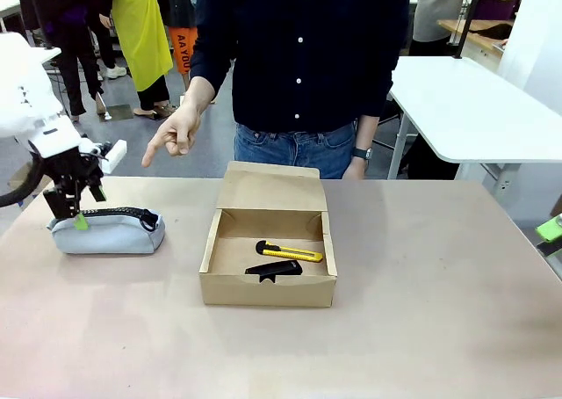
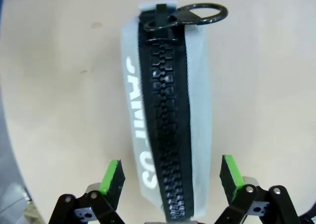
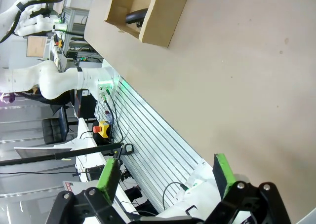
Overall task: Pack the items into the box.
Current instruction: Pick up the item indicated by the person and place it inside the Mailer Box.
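Grey-blue pouch (image 2: pixel 168 115); black zipper; white lettering.

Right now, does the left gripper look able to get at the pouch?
Probably yes: the left gripper is open and straddles one end of the pouch, with nothing lying between its fingers and the fabric.

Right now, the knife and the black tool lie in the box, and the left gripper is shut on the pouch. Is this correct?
Not quite: the left gripper is open, its pads either side of the pouch, as the left wrist view shows. The knife and black tool do lie in the box.
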